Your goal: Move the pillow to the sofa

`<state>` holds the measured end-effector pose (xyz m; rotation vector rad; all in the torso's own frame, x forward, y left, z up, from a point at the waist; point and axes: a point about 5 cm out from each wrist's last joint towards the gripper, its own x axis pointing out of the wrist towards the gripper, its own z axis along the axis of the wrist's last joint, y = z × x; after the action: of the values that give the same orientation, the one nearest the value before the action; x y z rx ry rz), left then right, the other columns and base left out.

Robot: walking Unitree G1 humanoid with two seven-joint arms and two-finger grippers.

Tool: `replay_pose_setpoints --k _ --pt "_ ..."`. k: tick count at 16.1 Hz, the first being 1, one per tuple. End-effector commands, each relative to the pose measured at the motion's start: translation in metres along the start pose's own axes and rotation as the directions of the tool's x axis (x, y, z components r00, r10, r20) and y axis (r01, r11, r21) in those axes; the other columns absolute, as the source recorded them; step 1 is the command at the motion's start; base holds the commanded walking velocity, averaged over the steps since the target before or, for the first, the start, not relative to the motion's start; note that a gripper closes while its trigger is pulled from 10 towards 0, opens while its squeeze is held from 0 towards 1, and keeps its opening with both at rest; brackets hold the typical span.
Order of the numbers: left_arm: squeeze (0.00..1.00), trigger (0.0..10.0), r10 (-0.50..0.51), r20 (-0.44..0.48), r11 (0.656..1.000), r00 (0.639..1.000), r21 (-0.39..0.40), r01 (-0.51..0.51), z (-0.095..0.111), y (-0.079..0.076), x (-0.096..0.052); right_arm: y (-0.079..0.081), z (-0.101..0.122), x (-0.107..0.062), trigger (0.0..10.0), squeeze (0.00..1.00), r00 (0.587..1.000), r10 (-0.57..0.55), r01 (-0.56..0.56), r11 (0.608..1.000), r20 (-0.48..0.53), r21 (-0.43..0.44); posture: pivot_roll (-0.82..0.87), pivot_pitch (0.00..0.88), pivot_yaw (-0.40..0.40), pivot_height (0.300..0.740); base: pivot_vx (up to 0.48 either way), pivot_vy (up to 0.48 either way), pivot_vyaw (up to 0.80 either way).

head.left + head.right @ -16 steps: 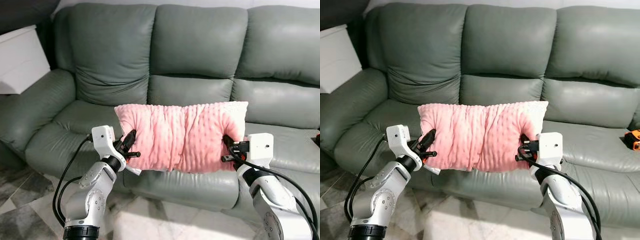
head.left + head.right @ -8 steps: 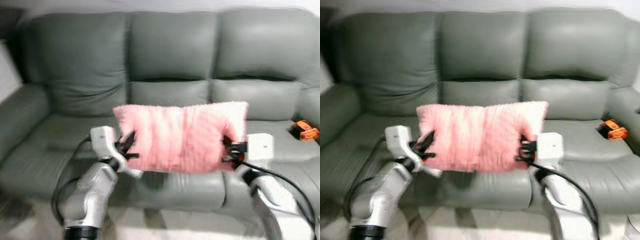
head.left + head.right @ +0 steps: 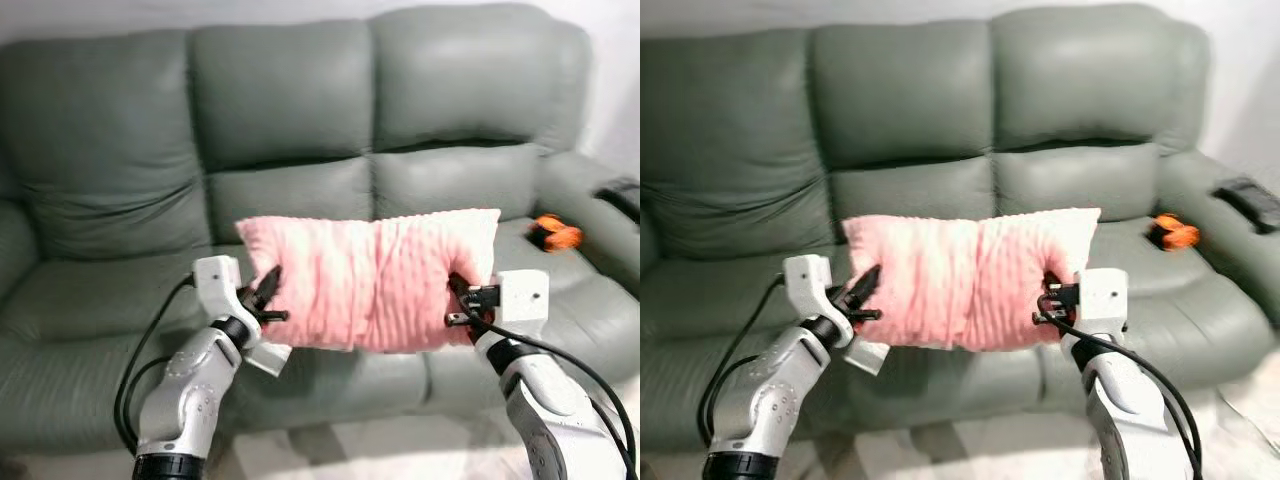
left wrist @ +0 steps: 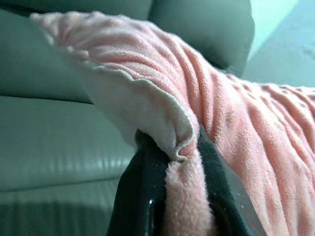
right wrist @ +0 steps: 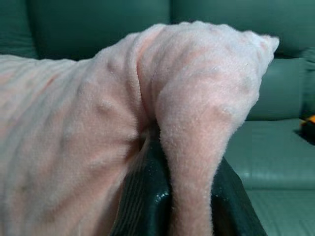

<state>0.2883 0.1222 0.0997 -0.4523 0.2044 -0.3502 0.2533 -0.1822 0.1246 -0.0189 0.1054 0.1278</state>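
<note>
pillow [image 3: 370, 283]: pink, fuzzy, ridged, with a paler whitish corner at its upper right | pose: long side level, bunched at both ends, held in the air | place: in front of the sofa's [image 3: 300, 130] front edge, before the middle seat cushion | sofa: grey-green leather, three seats

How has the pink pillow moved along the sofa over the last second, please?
Yes: the pillow has travelled rightward along the sofa, from the left-middle seam towards the orange object.
</note>
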Motion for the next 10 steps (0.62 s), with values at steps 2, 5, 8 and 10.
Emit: replay_pose_setpoints --k 2,5,8,10 --pt "0.0 10.0 0.004 0.021 0.999 1.0 0.04 -0.005 0.006 0.001 0.0 0.007 0.008 0.002 10.0 0.0 0.999 0.029 -0.028 1.0 0.043 -0.002 -0.24 0.006 0.043 0.74 0.0 0.0 0.0" --pt "0.0 10.0 0.061 0.051 0.991 0.997 0.12 -0.066 0.011 0.005 0.002 0.009 0.005 0.005 10.0 0.0 0.999 0.031 -0.031 1.0 0.045 -0.002 -0.24 0.004 0.058 0.74 0.0 0.0 0.0" --pt "0.0 10.0 0.196 0.083 0.952 0.977 0.222 -0.21 0.016 0.028 0.005 0.012 0.004 0.013 10.0 0.0 0.996 0.047 -0.045 0.999 0.072 -0.026 -0.22 0.001 0.08 0.74 0.0 0.0 0.14" --pt "0.0 10.0 0.224 0.082 0.936 0.971 0.259 -0.238 0.016 0.041 0.004 0.018 0.004 0.021 10.0 0.0 0.995 0.054 -0.053 0.998 0.082 -0.014 -0.21 0.001 0.09 0.74 0.0 0.0 0.73"
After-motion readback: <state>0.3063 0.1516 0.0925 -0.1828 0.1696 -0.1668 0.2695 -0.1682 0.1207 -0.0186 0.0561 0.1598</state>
